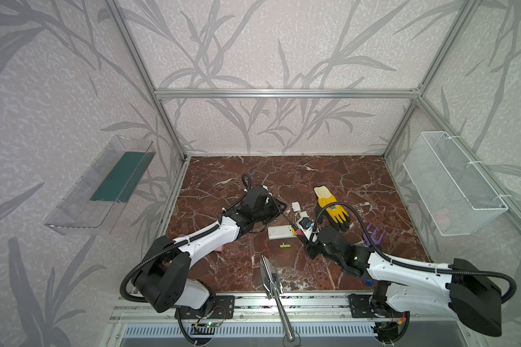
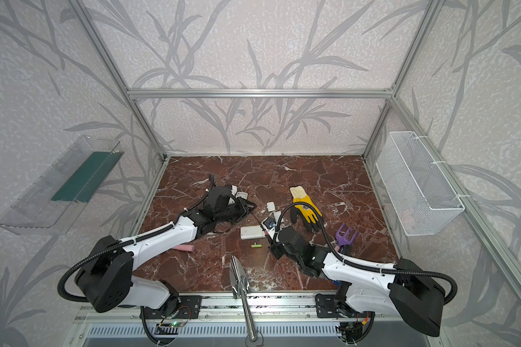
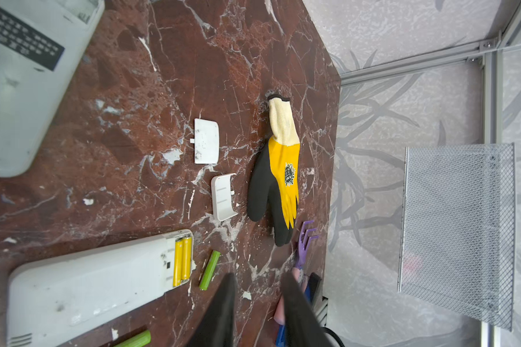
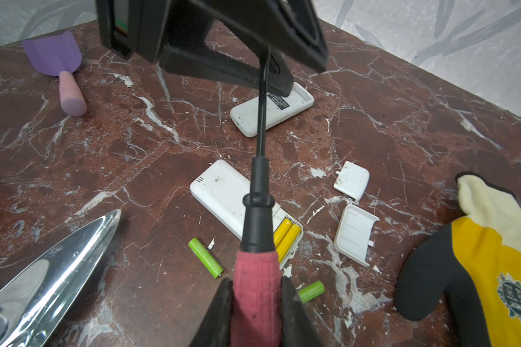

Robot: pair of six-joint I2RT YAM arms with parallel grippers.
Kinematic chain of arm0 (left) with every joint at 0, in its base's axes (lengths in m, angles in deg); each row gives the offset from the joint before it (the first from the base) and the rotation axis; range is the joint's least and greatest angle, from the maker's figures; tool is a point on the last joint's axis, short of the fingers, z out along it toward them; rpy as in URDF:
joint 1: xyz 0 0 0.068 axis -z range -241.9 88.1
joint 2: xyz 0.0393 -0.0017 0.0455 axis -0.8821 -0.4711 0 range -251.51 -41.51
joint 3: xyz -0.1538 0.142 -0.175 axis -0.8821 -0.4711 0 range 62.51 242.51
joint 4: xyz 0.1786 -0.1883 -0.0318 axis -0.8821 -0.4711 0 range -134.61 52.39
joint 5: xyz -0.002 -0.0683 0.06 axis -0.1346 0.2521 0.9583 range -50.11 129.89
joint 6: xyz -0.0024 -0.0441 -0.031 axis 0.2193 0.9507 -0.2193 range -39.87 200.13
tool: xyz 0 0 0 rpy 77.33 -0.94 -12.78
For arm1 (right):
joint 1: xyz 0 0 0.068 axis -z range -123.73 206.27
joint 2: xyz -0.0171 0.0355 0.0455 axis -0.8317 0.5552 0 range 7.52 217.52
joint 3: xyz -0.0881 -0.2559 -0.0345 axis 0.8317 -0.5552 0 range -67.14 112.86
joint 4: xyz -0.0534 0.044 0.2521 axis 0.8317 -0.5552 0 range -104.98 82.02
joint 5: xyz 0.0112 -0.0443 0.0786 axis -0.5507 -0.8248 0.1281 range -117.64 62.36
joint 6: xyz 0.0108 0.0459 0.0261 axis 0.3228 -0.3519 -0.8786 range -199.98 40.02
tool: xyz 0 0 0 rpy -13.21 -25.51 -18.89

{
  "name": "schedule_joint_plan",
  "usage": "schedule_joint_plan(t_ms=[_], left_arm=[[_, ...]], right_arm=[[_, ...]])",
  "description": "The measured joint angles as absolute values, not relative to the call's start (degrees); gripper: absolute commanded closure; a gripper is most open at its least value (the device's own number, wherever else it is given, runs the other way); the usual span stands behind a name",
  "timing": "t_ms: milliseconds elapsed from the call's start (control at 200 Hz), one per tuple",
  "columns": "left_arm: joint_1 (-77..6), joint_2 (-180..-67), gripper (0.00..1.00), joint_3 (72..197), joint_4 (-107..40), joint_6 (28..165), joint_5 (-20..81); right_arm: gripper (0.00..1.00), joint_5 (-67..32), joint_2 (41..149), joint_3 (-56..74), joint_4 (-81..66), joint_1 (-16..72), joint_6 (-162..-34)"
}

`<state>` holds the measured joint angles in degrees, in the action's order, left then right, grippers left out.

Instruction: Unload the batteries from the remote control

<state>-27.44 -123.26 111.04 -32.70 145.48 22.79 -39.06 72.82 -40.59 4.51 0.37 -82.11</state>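
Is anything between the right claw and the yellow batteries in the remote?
Only its own load: the right claw is shut on the screwdriver, whose black shaft partly hides the yellow batteries in the right wrist view. The compartment of the remote is uncovered.

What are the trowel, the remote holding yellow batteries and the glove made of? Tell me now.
Trowel: polished metal, probably steel; mirror-like reflections.
Remote: hard white plastic, matte, scuffed.
Glove: knitted fabric at the cuff; the black matte coating is likely rubber.
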Motion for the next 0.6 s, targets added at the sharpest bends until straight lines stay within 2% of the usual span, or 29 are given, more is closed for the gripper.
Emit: schedule_joint_plan(t_ms=[115,260,440,600], left_arm=[[-28.9,-121.7,0.17,110.2,-32.7,144.8,22.8],[-30.8,-118.5,0.01,109.6,-33.8,142.6,23.5],[-32.0,-114.7,0.00,109.3,-36.7,135.9,25.5],[-32.0,-113.5,0.01,109.3,-39.5,123.8,27.5]], right_arm=[[1.00,-39.1,72.0,-40.6,2.4,0.3,-81.6],[1.00,-39.2,71.1,-40.6,0.0,0.3,-81.5],[1.00,-39.1,70.0,-40.6,-2.3,0.3,-81.9],[1.00,-38.3,69.6,-39.6,-7.7,0.5,-83.9]])
